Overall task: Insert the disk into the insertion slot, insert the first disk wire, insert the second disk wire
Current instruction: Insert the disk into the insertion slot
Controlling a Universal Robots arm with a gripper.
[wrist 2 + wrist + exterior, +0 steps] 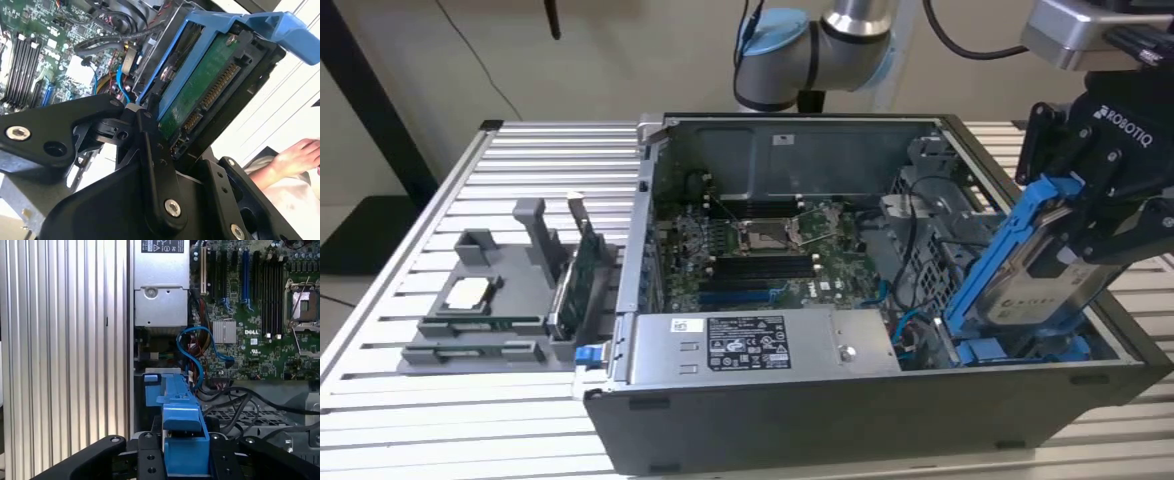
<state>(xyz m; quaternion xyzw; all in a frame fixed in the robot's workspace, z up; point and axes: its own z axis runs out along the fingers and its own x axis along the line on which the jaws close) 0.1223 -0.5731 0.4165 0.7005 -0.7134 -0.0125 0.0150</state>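
Disk (1037,282) clamped in tool (1091,232), tilted over open computer case (854,425)

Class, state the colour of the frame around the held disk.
Disk frame is bright blue, clearest in exterior view.

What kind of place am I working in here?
Probably a robotics lab bench: an opened computer case on a slatted aluminium table, a grey parts fixture beside it, the claw gripping the disk.
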